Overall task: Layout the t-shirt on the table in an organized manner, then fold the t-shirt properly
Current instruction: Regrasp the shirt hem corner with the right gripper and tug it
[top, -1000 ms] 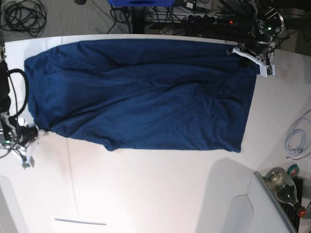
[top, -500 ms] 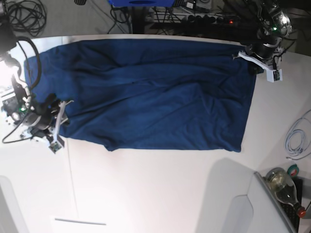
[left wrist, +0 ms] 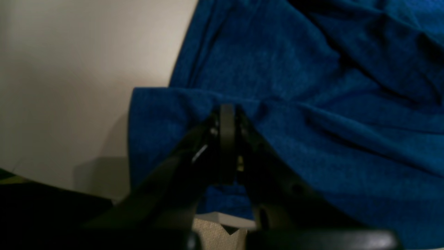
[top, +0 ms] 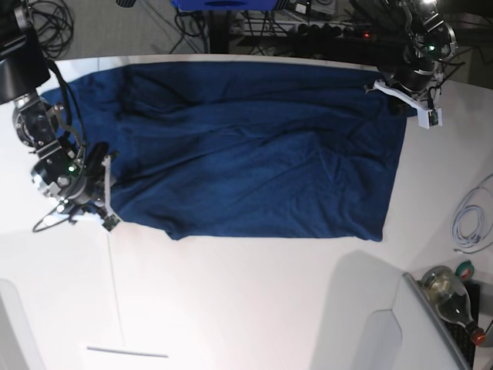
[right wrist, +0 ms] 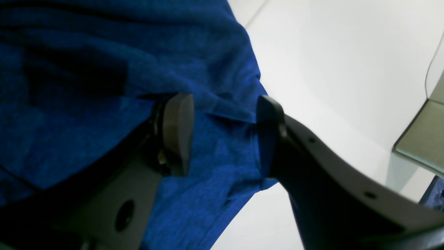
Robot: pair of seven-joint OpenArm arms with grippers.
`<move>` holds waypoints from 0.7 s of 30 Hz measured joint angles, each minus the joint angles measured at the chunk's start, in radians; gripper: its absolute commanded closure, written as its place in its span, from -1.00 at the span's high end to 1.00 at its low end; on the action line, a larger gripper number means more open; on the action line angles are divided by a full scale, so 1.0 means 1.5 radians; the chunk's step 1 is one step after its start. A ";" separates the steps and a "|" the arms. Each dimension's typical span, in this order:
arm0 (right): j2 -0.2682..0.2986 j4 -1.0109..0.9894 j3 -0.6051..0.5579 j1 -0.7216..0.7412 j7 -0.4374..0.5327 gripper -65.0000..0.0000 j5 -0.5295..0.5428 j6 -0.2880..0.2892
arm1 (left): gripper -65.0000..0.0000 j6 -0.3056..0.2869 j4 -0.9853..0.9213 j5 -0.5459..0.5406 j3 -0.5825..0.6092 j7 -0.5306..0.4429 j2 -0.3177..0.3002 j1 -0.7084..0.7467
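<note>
The dark navy t-shirt (top: 231,146) lies spread wide across the white table (top: 254,308), with soft creases. My left gripper (top: 397,96) is at the shirt's far right corner. In the left wrist view it (left wrist: 227,116) is shut, pinching a fold of the t-shirt (left wrist: 312,104) at its edge. My right gripper (top: 104,189) is at the shirt's near left corner. In the right wrist view its jaws (right wrist: 222,135) stand open, straddling the shirt's edge (right wrist: 225,156), with cloth under and between the pads (right wrist: 177,132).
A white cable (top: 470,220) lies at the table's right edge. A bottle (top: 451,297) and a grey panel (top: 416,324) sit at the near right. Black cables (top: 38,27) lie on the floor behind the table. A thin seam (top: 115,293) runs across the tabletop.
My right arm has swung in from the table's left edge onto the shirt's near left corner, and its jaws have opened. The left gripper has shifted slightly, still pinching the far right corner.
</note>
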 measured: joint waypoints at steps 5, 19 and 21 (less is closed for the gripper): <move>-0.005 -0.036 0.000 0.009 0.007 -0.17 0.002 0.000 | -1.00 0.000 0.000 0.001 -0.001 0.000 0.000 0.000; -0.007 -0.090 0.004 0.051 0.024 -0.88 -0.003 0.060 | -1.00 0.000 -0.002 0.001 0.000 0.000 -0.001 0.000; -0.008 -0.103 0.004 0.067 0.026 -0.89 0.000 0.060 | -1.00 0.000 -0.002 0.001 0.000 0.000 0.000 0.000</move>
